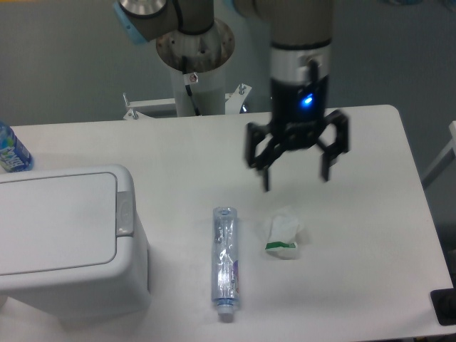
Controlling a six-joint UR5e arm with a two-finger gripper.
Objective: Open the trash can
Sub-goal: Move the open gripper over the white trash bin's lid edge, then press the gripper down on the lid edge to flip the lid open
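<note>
The trash can (64, 242) is a large white rectangular bin at the left front of the table, its flat lid down and a grey push-button latch (125, 211) on its right edge. My gripper (296, 182) hangs above the middle of the table, well to the right of the bin. Its black fingers are spread wide and hold nothing.
A clear plastic bottle (226, 262) lies lengthwise right of the bin. A crumpled white wrapper with a green stripe (283, 233) lies below my gripper. A blue-labelled bottle (11, 151) stands at the far left edge. The white table (370, 249) ends at right.
</note>
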